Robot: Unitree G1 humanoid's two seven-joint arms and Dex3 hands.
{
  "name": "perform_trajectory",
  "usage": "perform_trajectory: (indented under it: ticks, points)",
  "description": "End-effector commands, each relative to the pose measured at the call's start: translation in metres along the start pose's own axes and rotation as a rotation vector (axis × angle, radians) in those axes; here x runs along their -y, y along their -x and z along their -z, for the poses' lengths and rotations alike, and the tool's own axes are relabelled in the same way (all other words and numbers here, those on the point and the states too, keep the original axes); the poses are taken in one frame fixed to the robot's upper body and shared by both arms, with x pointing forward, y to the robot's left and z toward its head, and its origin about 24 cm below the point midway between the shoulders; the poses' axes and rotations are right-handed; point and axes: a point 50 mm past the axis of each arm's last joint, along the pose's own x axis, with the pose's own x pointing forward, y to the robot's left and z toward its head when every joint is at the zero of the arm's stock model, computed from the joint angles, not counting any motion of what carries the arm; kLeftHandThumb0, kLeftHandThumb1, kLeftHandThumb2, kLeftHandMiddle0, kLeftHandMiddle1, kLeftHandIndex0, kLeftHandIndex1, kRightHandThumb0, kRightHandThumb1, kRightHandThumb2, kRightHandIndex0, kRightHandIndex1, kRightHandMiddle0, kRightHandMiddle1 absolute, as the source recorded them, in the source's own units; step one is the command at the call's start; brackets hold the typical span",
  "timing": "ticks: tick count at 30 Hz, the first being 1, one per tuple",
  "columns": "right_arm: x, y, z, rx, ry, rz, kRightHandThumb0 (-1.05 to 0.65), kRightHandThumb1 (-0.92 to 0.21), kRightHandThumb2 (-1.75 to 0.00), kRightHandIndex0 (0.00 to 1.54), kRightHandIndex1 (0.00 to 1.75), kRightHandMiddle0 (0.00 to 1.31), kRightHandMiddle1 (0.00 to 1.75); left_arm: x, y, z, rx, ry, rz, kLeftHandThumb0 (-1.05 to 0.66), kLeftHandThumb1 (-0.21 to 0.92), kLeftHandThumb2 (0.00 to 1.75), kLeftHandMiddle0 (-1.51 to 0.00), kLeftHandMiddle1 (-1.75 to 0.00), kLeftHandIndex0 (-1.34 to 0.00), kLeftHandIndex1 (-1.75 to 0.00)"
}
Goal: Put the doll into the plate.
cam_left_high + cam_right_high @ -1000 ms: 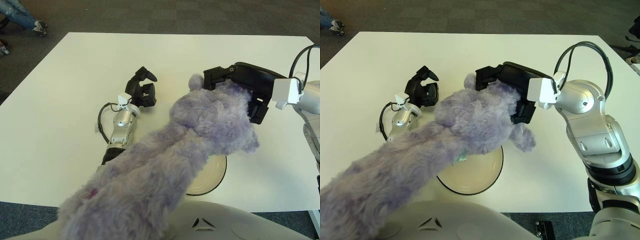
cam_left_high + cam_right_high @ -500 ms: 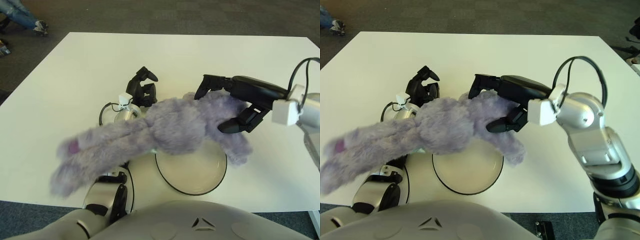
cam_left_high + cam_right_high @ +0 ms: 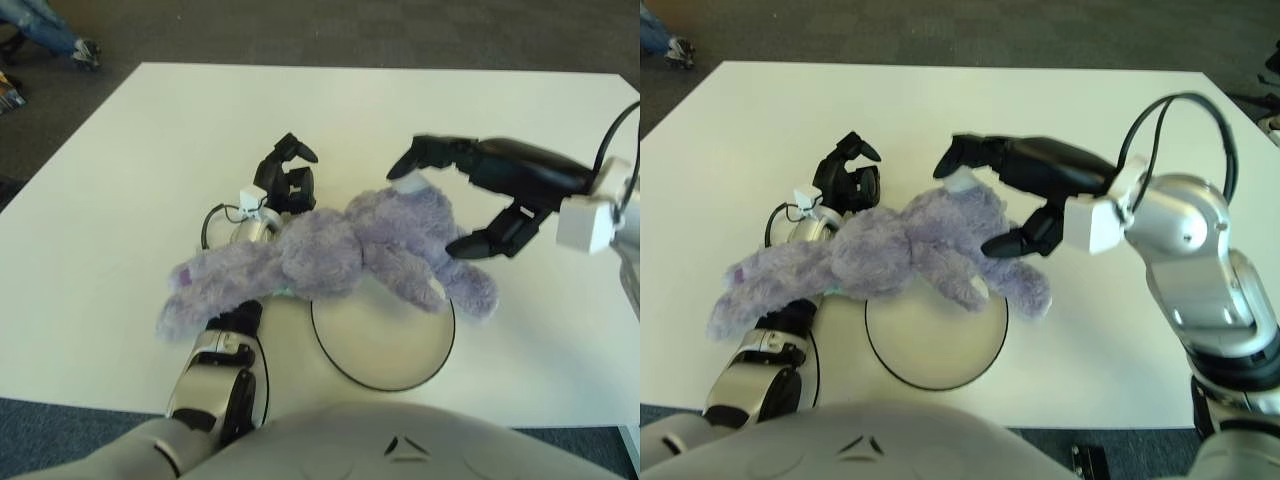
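In the left eye view we saw the purple doll (image 3: 330, 255) lying stretched across the white table (image 3: 130, 160), its legs toward the left and its head toward the right, with an arm and part of its head overlapping the far rim of the plate (image 3: 385, 345); most of its body lay on the table left of the plate and across our left forearm, not inside the dish. Our right hand (image 3: 470, 195) was above the doll's head on the right, its fingers (image 3: 425, 155) spread wide and holding nothing, one pair arched over the far side of the head and the thumb pointing in from the right. Our left hand (image 3: 285, 175) showed just beyond the doll's middle, on its far side, fingers curled loosely around nothing. In the right eye view we saw the same arrangement: the doll (image 3: 890, 255) lay along the plate's (image 3: 940, 350) far-left edge, one paw hanging over the rim. The right hand (image 3: 1015, 195) hovered open over the head, and we could not tell whether a fingertip touched the fur. The left hand (image 3: 845, 175) showed far of the doll's back.
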Motion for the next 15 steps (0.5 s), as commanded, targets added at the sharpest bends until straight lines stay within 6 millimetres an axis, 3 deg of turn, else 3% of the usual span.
perform_trajectory:
  ticks: [1, 15]
  points:
    - [0.0004, 0.0017, 0.0, -0.01, 0.031, 0.0, -0.28, -0.27, -1.16, 0.12, 0.38, 0.0, 0.91, -0.0017, 0.0027, 0.0019, -0.001, -0.007, -0.008, -0.46, 0.39, 1.23, -1.23, -1.75, -0.56, -1.75]
    - [0.0003, 0.0018, 0.0002, -0.009, 0.033, 0.001, -0.28, -0.25, -1.17, 0.11, 0.4, 0.0, 0.92, -0.0016, 0.0028, 0.0019, 0.007, -0.016, -0.009, -0.46, 0.39, 1.23, -1.22, -1.75, -0.56, -1.75]
